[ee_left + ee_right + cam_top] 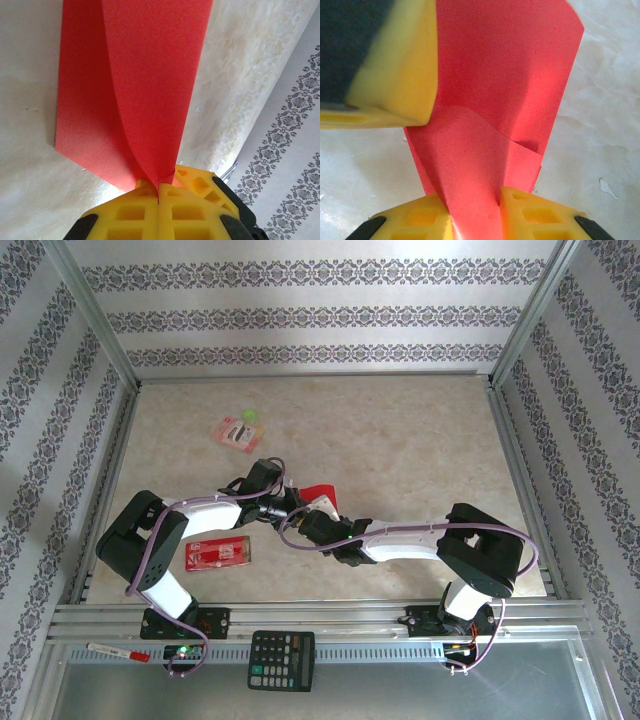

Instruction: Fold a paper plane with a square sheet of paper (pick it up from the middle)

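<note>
The square sheet of paper (318, 491) is plain bright red and partly folded, lying mid-table under both wrists. My left gripper (160, 192) is shut on a lifted edge of the sheet (135, 85), which curves up from the table into its yellow fingers (135, 215). My right gripper (475, 212) has its jaws a little apart, and a raised flap of the sheet (480, 165) runs into the gap between them. One left-gripper finger (395, 65) shows at the top left of the right wrist view, touching the paper. In the top view the two grippers (300, 508) meet over the sheet.
A red printed packet (218, 553) lies beside the left arm. Another small packet (238, 432) sits farther back left. A calculator (281, 660) and a pen (118, 651) rest on the near rail. Patterned walls close in the table (400, 430).
</note>
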